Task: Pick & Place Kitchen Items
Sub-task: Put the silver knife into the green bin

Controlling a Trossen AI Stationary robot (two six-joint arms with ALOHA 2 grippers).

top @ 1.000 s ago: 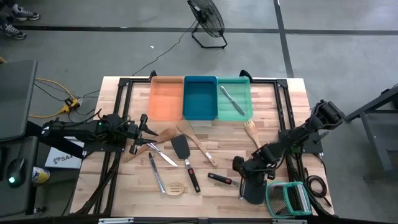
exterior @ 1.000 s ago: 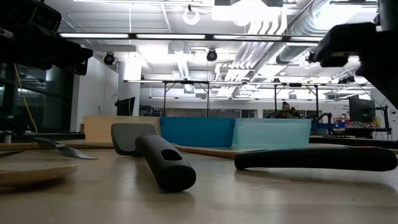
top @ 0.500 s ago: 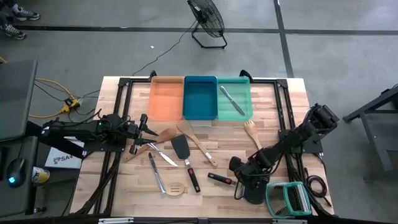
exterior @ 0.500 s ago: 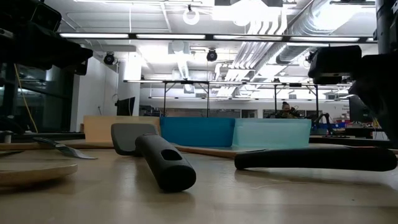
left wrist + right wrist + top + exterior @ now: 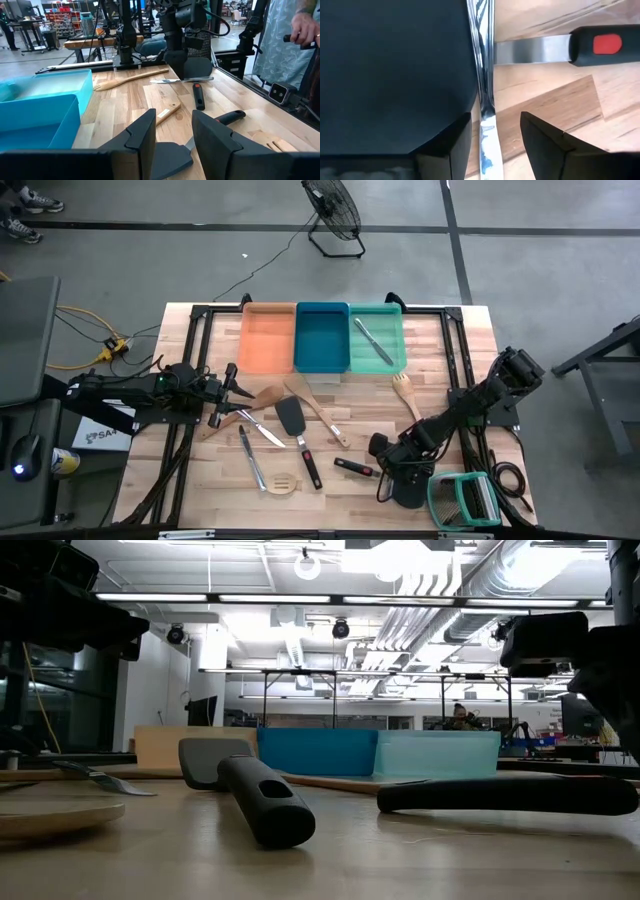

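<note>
Across the bench (image 5: 470, 360) the kitchen items lie scattered in the middle and near side, with the orange, blue and teal trays (image 5: 323, 338) along the far edge; one metal knife (image 5: 372, 340) already lies in the teal one. Of the two arms, the right is plainly nearer the piece in play: the right gripper (image 5: 385, 465) hangs low over the near right part of the bench, beside the green-framed grater. Its wrist camera shows a slim silver utensil (image 5: 486, 100) running straight through the gap between the released jaws, its long axis in line with that gap, so the fingers stand on either flank of the shaft and would close across its narrow width. That utensil lies over the metal neck of a black-and-red handled spatula (image 5: 580, 47), which crosses it at a right angle and could be nudged. The left gripper (image 5: 228, 392) waits at the left side near the wooden spoons, jaws parted and holding nothing.
</note>
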